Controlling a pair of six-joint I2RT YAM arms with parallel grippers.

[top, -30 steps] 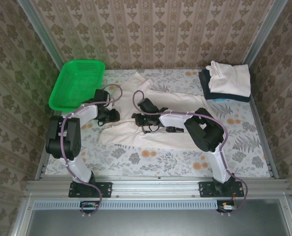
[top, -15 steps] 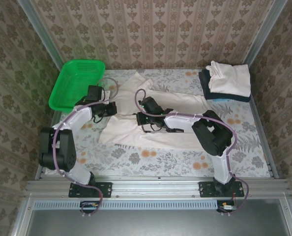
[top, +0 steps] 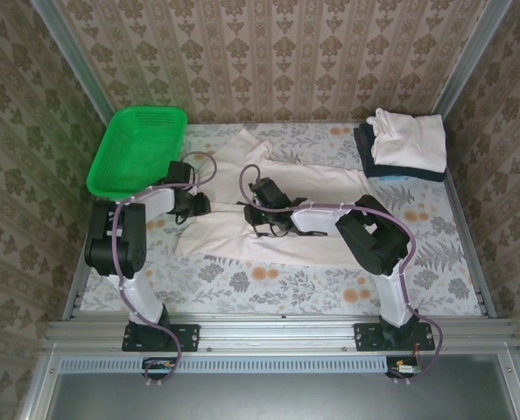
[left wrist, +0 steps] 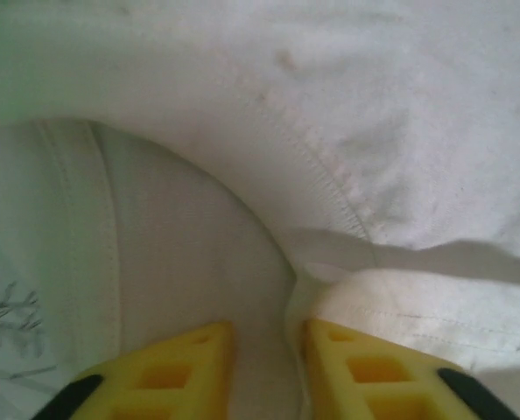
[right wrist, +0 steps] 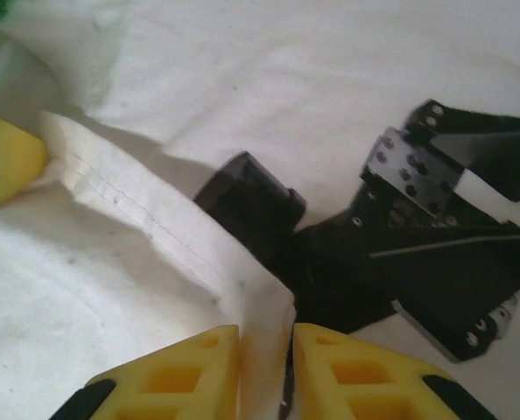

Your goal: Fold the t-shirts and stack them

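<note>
Cream t-shirt (top: 312, 241): lies flat, centre frame, unfolded.
Right gripper (top: 258, 217): jaws open around a hem fold; hardly moved.
Left gripper (top: 193, 206): jaws open over the shirt's left edge; drawn back from its outward reach half a second ago.
Implication: I judge neither grip seated, fold not ready.
Folded stack (top: 406, 144): upper right, waiting.

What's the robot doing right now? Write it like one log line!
step: fold | left fingers: open at spread cream t-shirt | right fingers: open at same shirt | folded stack: far right
</note>
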